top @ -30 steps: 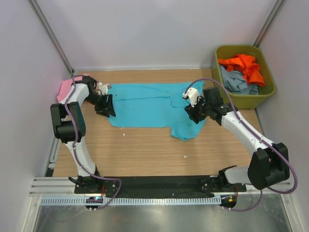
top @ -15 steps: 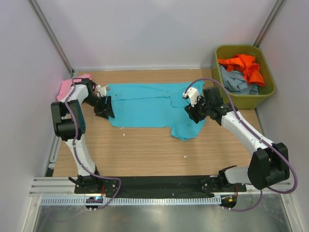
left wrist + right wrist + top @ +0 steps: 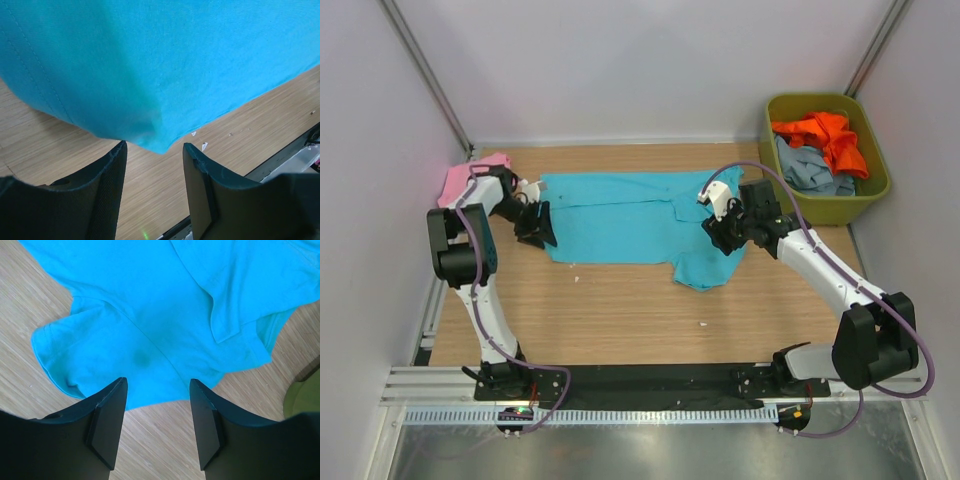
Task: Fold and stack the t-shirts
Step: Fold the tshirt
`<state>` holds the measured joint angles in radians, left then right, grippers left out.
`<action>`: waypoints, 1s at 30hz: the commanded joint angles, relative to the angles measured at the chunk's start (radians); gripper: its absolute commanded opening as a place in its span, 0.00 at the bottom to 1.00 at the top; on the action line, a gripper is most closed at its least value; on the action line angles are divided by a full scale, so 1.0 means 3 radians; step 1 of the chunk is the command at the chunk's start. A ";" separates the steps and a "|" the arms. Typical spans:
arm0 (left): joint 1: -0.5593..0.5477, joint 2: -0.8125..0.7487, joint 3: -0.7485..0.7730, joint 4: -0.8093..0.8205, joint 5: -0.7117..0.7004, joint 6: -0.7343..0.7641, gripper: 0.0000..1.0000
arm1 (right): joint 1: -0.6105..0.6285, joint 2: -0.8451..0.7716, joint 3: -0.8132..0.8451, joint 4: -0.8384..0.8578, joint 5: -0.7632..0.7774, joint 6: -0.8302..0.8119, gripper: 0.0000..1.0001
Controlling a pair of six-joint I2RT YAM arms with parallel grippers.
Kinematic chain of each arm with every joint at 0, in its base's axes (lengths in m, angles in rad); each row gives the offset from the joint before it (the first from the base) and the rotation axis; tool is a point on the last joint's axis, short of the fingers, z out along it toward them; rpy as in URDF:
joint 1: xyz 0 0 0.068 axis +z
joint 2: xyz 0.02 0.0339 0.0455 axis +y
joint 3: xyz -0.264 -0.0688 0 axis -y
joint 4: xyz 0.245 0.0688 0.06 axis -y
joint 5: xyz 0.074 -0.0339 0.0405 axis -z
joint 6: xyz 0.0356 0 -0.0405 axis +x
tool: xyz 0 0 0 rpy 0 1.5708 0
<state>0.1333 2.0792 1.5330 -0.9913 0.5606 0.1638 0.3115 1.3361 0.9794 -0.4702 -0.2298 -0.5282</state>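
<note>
left gripper [image 3: 155, 146] — released, hovering at a corner of the teal tee [image 3: 620, 215] | right gripper [image 3: 157, 385] — released, hovering over its sleeve | tee lying spread on the table [image 3: 620, 310]

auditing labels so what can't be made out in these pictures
Top view: pink t-shirt, partly behind the left arm; its fold unclear.
Top view: grey-blue t-shirt in the bin, partly under the orange t-shirt; count unclear.
Left wrist view: turquoise t-shirt, cut off by the frame; only one corner shows.
Right wrist view: bin, a sliver at the edge.
</note>
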 commanded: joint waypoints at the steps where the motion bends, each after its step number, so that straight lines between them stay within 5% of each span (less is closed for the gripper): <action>1: 0.0026 0.0054 0.0106 0.0083 0.0044 -0.0024 0.50 | 0.0010 0.0005 0.0033 0.0146 0.0020 -0.0019 0.59; 13: 0.0021 0.0182 0.0162 0.0052 -0.0033 -0.0030 0.49 | 0.0015 -0.0010 -0.0023 0.0161 0.0055 -0.0034 0.59; 24: 0.0021 -0.0304 -0.0282 0.0165 -0.0968 -0.0014 0.49 | 0.0010 -0.0031 -0.0197 0.0294 0.0015 -0.0034 0.59; 30: 0.0021 -0.0457 -0.0339 0.0109 -0.0979 -0.0014 0.49 | 0.0015 0.0005 -0.0238 0.0381 0.0004 -0.0044 0.59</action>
<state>0.1333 1.9999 1.4242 -0.9638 0.3019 0.1444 0.3115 1.3361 0.9066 -0.4152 -0.2207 -0.5285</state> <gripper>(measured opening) 0.494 0.592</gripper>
